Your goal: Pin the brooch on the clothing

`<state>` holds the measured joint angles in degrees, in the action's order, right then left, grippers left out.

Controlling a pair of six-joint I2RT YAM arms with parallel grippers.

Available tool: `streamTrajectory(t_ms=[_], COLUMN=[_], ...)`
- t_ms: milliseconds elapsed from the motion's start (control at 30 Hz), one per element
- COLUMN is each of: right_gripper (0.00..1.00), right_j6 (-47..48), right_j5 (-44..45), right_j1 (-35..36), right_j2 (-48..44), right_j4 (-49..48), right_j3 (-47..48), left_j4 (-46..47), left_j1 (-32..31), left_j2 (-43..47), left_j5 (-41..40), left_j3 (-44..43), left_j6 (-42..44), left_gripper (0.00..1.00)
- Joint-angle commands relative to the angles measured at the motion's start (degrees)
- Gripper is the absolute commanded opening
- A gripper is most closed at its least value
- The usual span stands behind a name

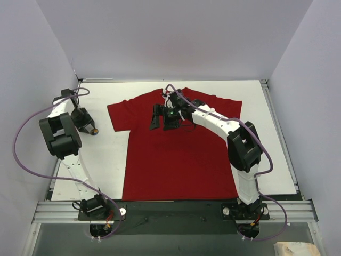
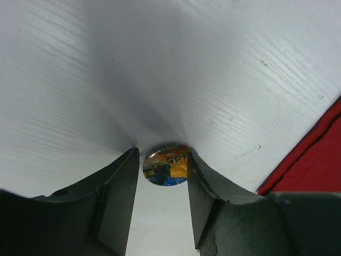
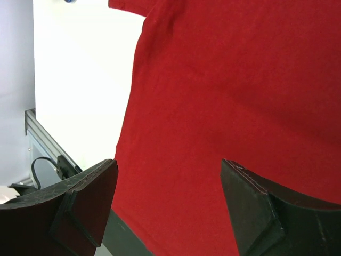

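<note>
A white table (image 1: 256, 101) with a faint wood-like grain filled the floor of a plain booth. Three pale, lilac-grey walls closed it in: the back wall (image 1: 170, 37) bare and flat, the left wall (image 1: 26, 64) and the right wall (image 1: 314, 106) slanting outward toward the near side. An aluminium rail (image 1: 176, 209) ran along the table's near edge, with a dull grey-green surface (image 1: 176, 240) below it. The light was soft and even, with no hard shadows. Something beige and crumpled (image 1: 295, 249) lay at the lower right corner.
</note>
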<state>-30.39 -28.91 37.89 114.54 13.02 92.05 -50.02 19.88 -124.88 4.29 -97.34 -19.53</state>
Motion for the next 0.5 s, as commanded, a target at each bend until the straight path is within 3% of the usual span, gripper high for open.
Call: streamTrajectory(t_ms=[0, 467], right_gripper=[0.78, 0.77], right_j6=[-0.8, -1.3], right_j5=[-2.1, -3.6], right_j1=[0.6, 1.9], right_j2=[-0.5, -2.4], right_j4=[-1.2, -2.6], right_j3=[0.6, -2.5], left_j4=[-2.0, -1.6], left_j1=[-1.8, -4.1], left_j2=[-1.6, 2.6], left_j5=[-0.6, 1.2], left_j3=[-1.0, 10.3], left_j6=[1.4, 2.9], left_gripper=[0.50, 0.44])
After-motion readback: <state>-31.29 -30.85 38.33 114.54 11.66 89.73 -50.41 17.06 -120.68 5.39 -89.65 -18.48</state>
